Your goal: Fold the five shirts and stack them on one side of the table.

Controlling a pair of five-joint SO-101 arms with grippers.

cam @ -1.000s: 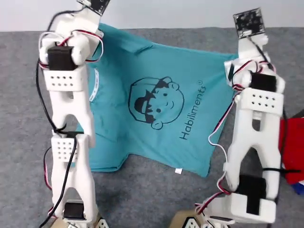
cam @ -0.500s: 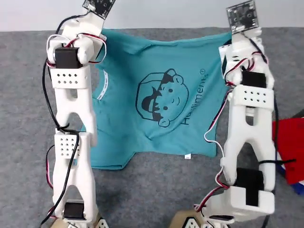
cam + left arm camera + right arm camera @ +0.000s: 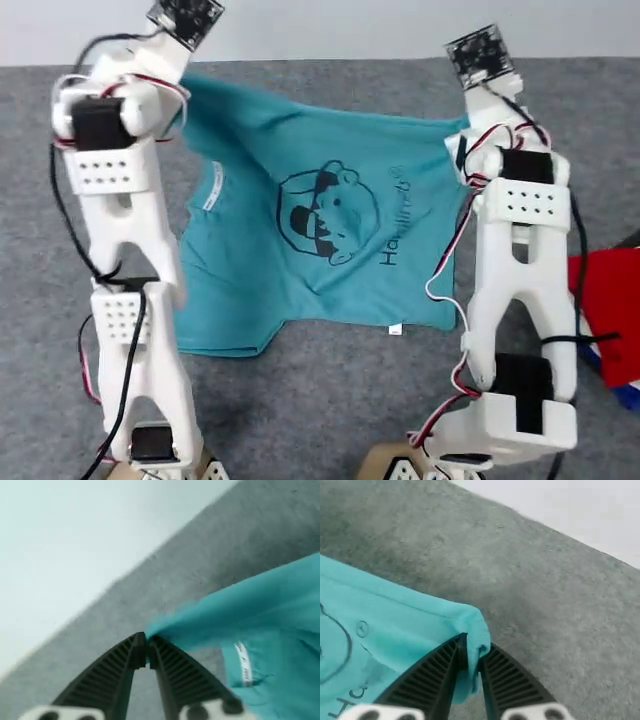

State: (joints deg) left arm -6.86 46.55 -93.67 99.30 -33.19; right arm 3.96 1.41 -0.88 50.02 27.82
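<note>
A teal shirt with a dark cartoon print hangs stretched between the two arms over the grey table. Its lower hem rests on the table. My left gripper is shut on the shirt's far left corner, held up near the table's back edge. My right gripper is shut on the shirt's far right corner, bunching the fabric. In the high view the left arm stands at the left and the right arm at the right. A white neck label shows inside the collar.
A red and blue garment lies at the table's right edge beside the right arm. The grey table surface stretches in front of the shirt between the arm bases. A pale wall runs behind the table.
Both arms have shifted left with the shirt held. The left arm swung outward, and the shirt's top edge now slopes down to the right with more wrinkling.
</note>
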